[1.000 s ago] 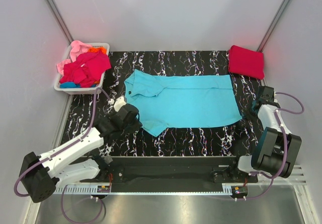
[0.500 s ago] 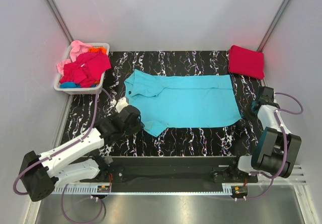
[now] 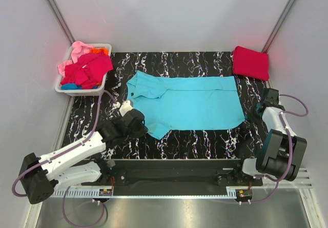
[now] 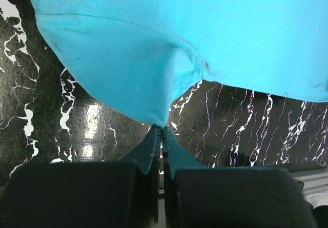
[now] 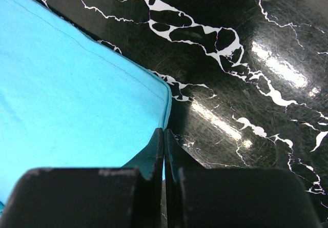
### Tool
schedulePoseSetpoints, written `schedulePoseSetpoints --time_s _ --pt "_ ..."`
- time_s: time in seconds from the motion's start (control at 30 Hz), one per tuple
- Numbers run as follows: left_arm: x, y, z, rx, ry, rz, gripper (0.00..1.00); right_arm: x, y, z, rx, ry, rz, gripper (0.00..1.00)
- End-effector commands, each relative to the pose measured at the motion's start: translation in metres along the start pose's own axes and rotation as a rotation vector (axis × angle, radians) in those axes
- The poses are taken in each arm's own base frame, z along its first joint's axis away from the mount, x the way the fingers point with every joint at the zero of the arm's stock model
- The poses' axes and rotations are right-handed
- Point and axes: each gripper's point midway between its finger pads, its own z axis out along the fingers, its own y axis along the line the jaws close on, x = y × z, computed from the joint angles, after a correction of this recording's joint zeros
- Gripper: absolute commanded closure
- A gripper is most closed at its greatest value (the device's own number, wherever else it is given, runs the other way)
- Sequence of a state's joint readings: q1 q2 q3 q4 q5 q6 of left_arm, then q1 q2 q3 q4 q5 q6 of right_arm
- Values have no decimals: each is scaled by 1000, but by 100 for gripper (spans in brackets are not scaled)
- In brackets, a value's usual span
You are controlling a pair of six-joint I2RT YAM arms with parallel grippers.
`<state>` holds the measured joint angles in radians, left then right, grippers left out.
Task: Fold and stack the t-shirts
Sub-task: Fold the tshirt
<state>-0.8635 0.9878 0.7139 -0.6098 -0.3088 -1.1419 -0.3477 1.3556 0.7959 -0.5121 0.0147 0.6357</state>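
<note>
A turquoise t-shirt (image 3: 187,101) lies spread flat across the black marble table (image 3: 205,141), collar to the left. My left gripper (image 3: 148,129) is shut on the tip of its near-left sleeve, which bunches into the jaws in the left wrist view (image 4: 160,127). My right gripper (image 3: 247,120) is shut on the shirt's near-right hem corner, as the right wrist view (image 5: 164,131) shows. A folded crimson t-shirt (image 3: 251,62) lies at the back right corner.
A white slotted basket (image 3: 64,87) stands at the back left, holding crumpled magenta-red (image 3: 88,68), pink (image 3: 78,50), orange (image 3: 97,50) and blue (image 3: 72,86) shirts. Grey walls close in the table on three sides.
My left gripper has shifted slightly toward the near right with the sleeve in it. The shirt's near-right corner has crept a little to the left.
</note>
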Motion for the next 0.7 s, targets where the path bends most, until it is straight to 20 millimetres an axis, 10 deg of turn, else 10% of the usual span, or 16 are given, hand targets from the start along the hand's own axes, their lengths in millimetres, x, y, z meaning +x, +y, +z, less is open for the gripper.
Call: schedulePoseSetpoints --time_s 0.0,0.27,0.67 --pt "-17 -23 -13 60 -57 -27 100 -4 5 -1 -28 -18 -6 100" --pt "-33 -15 -19 12 -142 -36 100 -13 11 -5 -45 -40 -15 100" --pt "-98 -37 -12 -129 -333 -19 100 -41 72 -25 -263 -44 -32 100"
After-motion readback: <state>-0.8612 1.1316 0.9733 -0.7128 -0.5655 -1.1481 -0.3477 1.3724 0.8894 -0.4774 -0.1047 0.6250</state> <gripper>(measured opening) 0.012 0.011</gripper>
